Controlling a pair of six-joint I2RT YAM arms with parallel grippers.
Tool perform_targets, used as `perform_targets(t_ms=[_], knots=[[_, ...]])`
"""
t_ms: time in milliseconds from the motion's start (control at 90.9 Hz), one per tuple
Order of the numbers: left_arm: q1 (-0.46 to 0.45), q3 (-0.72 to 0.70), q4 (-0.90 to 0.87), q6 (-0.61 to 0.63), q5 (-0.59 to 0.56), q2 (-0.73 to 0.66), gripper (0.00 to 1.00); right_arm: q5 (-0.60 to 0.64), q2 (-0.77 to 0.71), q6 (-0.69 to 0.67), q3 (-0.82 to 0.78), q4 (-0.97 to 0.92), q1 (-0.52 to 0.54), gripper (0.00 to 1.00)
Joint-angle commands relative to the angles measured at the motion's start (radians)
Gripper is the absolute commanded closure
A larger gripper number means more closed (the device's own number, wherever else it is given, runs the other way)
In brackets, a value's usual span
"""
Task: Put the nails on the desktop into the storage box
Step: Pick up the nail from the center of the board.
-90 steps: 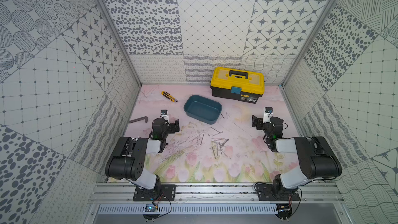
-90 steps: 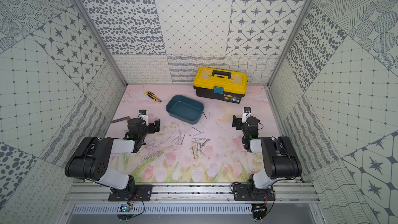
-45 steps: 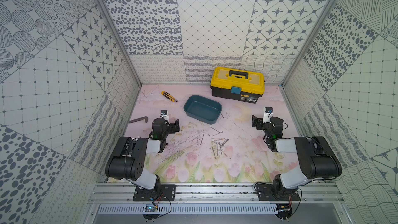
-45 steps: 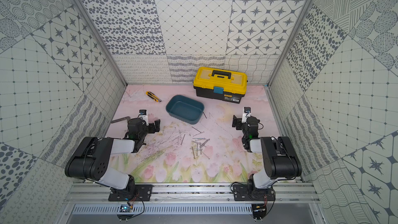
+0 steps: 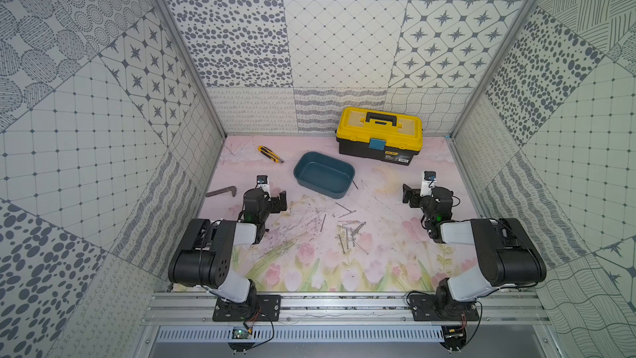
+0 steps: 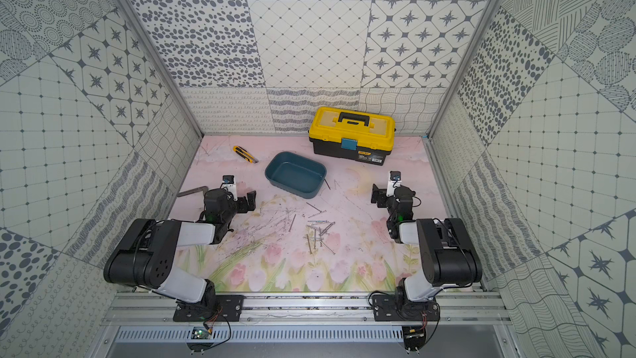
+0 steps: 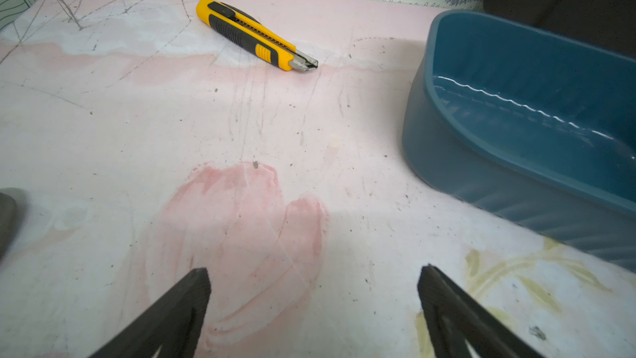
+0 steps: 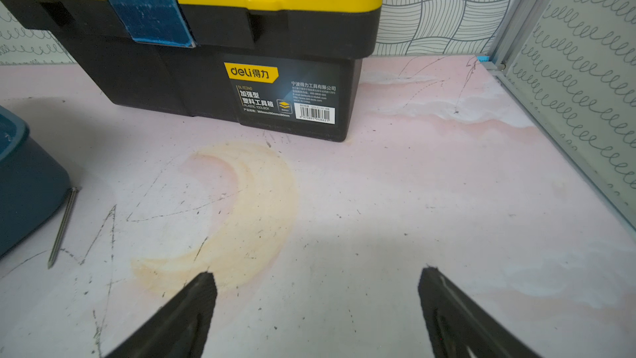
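my left gripper (image 6: 241, 197) sits low over the desktop (image 6: 361, 215) with its jaws wide apart. my right gripper (image 6: 384, 191) is the same on the other side. the nails (image 6: 318, 232) lie between them in a messy little pile, with a few off on their own. the storage box (image 6: 292, 189) sits further back, with one nail (image 6: 327, 184) just beside it. behind it stands a yellow and black toolbox (image 6: 351, 132). a yellow knife (image 6: 245, 154) and a dark bent bar (image 6: 192, 191) lie on my left side.
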Motion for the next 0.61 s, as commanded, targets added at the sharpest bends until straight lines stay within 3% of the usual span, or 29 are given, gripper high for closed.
perform_targets(t_ms=[0, 319, 594], knots=[[0.007, -0.001, 0.059, 0.018, 0.026, 0.006, 0.01, -0.013, 0.007, 0.006, 0.018, 0.024, -0.006, 0.03], [0.008, 0.0, 0.059, 0.019, 0.019, 0.004, 0.0, -0.046, -0.021, -0.003, 0.05, -0.053, -0.008, 0.03], [0.007, 0.092, -0.221, -0.036, -0.064, -0.104, 0.01, -0.018, -0.093, 0.02, 0.119, -0.242, -0.008, 0.03]])
